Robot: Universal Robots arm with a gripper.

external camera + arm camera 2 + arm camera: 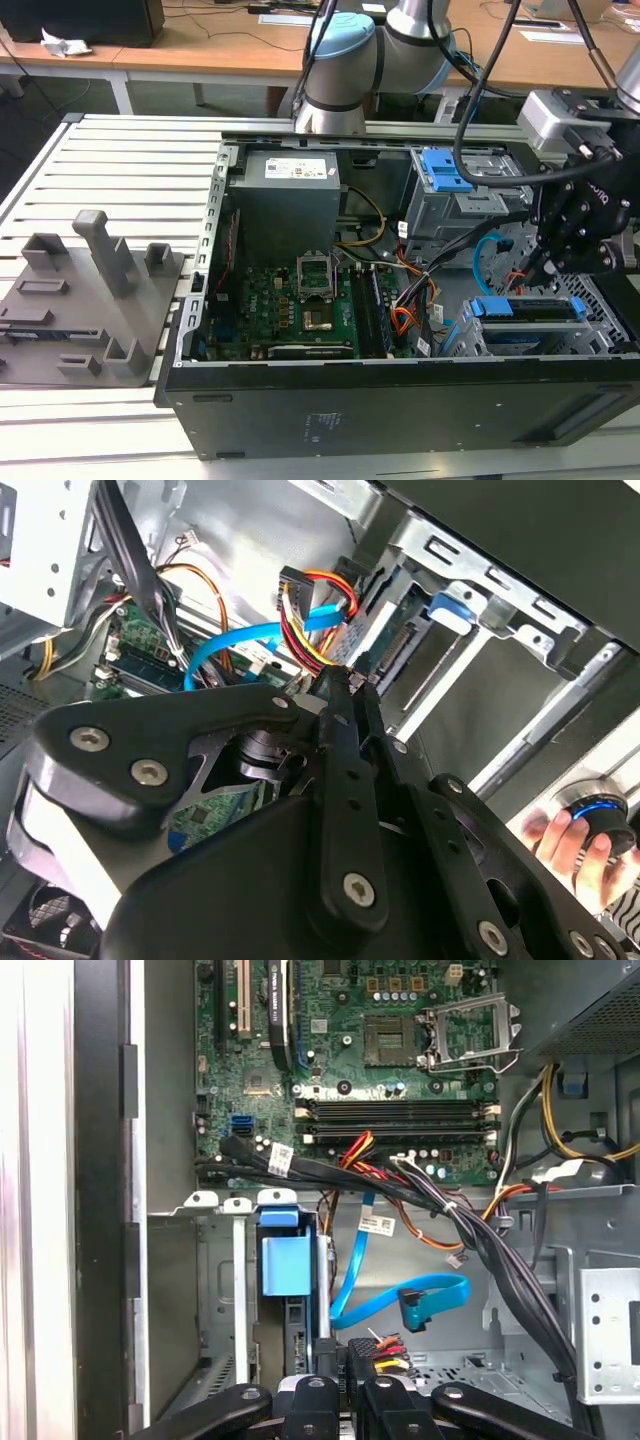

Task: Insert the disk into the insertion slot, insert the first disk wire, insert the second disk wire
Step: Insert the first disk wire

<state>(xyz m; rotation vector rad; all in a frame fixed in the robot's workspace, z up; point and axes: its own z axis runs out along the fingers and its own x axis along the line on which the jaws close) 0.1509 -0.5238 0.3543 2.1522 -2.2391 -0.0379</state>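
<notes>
The disk, in its blue caddy, sits inside the insertion slot at the case's front right in the exterior view. My gripper hangs just above the disk's rear end. In the first wrist view the caddy's blue edge stands in the cage. My gripper is shut on the plug of a disk wire with red, yellow and black strands. A blue disk wire lies loose beside it. In the second wrist view my fingertips pinch that plug close to the disk's rear socket.
A taller cage with a blue latch stands behind the slot. Black cable bundles cross above the bay. The motherboard fills the case's middle. A grey fixture lies outside at the exterior view's left. A hand holds a device outside the case.
</notes>
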